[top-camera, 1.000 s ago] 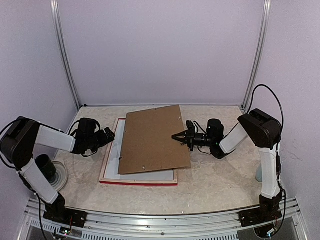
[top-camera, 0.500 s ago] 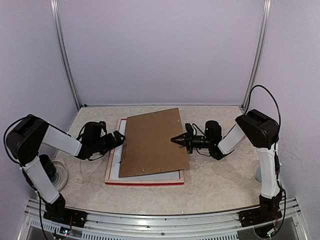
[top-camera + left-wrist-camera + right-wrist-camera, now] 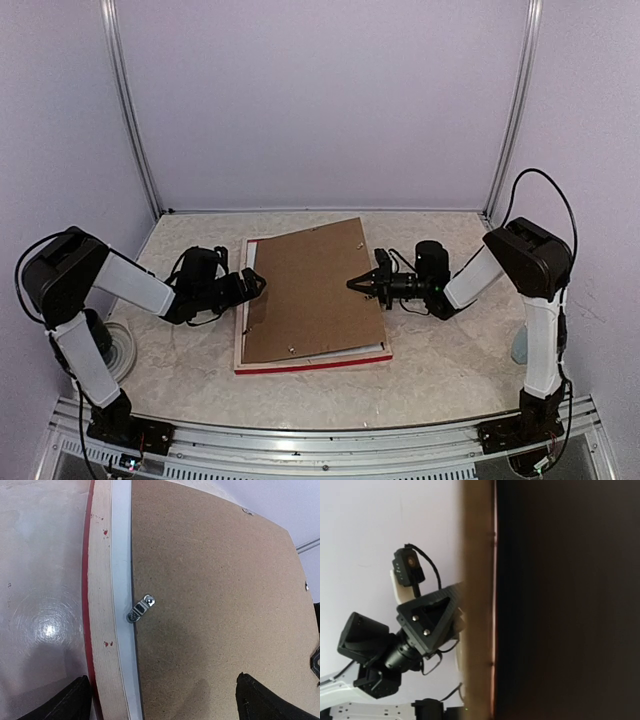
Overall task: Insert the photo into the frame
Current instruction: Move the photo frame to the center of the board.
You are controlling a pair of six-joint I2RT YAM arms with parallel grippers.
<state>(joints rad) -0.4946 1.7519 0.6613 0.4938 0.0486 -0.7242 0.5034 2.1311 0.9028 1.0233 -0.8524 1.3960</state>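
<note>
Blurry tan-brown vertical edge (image 3: 477,600) mid-view, dark surface (image 3: 565,600) filling the right side; black robot arm (image 3: 415,630) beyond, against pale lilac wall (image 3: 380,520).

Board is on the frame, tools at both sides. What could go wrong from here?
1. The backing board leaves a white strip bare along the left side of the frame; pressing now may seat it crooked.
2. The shut right tool at the board's right edge could shove it sideways.
3. The open left tool may snag the metal clip.
The photo is not visible.

Top view high from behind, wrist views close — left shares backing board (image 3: 310,295)
</note>
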